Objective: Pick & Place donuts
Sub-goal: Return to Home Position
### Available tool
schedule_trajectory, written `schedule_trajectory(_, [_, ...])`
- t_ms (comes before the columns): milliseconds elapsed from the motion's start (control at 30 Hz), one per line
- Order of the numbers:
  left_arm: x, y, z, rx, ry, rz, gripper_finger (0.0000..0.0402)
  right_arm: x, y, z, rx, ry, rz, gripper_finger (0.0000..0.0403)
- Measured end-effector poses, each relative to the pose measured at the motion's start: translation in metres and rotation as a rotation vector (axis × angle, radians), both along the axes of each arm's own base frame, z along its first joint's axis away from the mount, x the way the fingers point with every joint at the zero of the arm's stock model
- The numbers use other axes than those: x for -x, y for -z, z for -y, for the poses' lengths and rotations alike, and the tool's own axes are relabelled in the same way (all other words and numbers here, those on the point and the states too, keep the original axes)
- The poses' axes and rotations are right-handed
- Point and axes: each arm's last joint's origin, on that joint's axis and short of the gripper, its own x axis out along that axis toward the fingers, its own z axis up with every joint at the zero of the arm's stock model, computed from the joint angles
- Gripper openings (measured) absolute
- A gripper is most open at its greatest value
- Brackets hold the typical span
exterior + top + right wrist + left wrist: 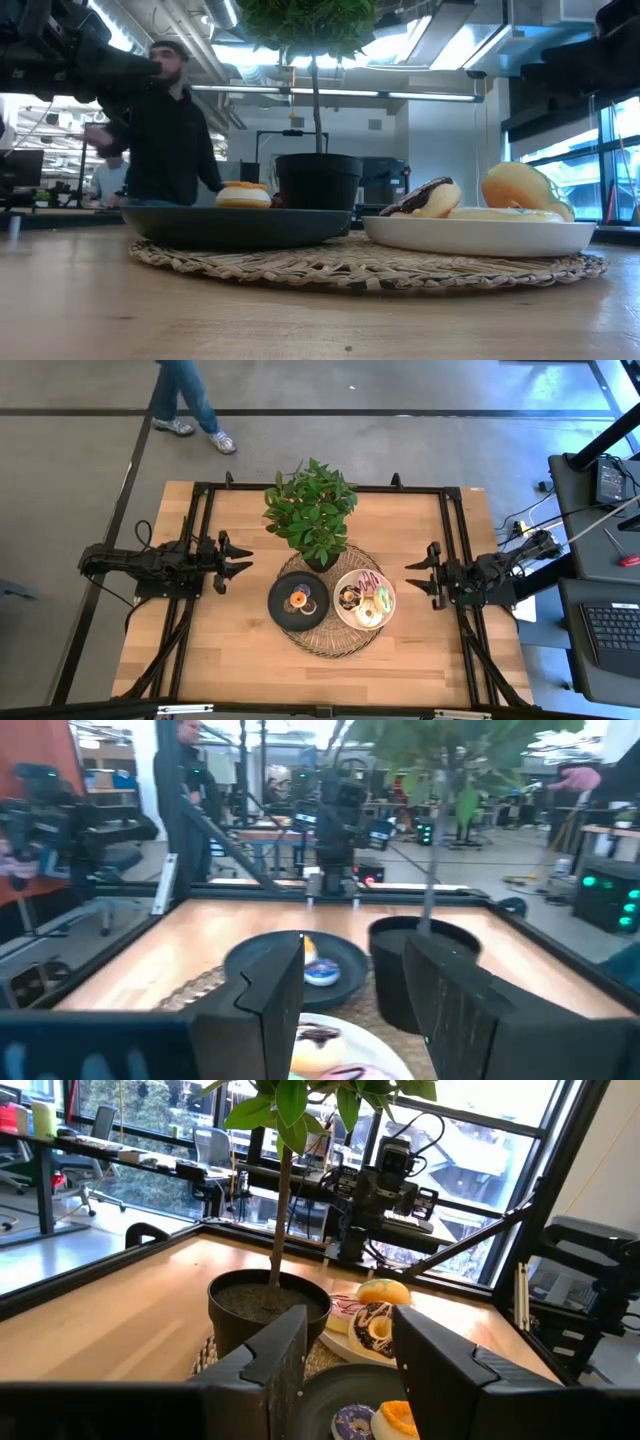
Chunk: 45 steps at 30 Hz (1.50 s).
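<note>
A few donuts, one orange (297, 600) and one purple (311, 604) among them, lie on the round black plate (275, 605). Several more donuts (366, 602) are heaped on the white plate (339, 612) to its right. Both plates rest on a round woven mat (325, 642) at the table's middle. My left gripper (240, 560) hovers open and level near the table's left side, pointing at the plates. My right gripper (418, 575) is open and level at the right side, facing them too. In each wrist view, nothing lies between the fingers of my left gripper (350, 1365) or my right gripper (345, 995).
A potted plant (312, 510) in a black pot (318, 180) stands on the mat's far side, just behind the plates. A black frame (452, 530) borders the tabletop. A person (165, 130) stands beyond the table's far edge. Bare wood lies in front of the mat.
</note>
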Motion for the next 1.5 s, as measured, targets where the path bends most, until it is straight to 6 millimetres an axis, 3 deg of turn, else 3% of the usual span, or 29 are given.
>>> schedule_trajectory(500, [0.0,0.0,0.0,-0.026,-0.001,-0.004,0.0145,-0.006,0.0,0.025,0.065,0.101,0.0,0.0173])
schedule_trajectory(733, [0.0,0.0,0.0,-0.042,-0.001,-0.007,0.0147,-0.006,0.005,0.038,0.014,0.157,-0.046,0.0173])
schedule_trajectory(1500, [0.0,0.0,0.0,-0.103,-0.013,-0.017,0.0147,-0.01,0.013,0.047,0.019,0.174,-0.15,0.0173])
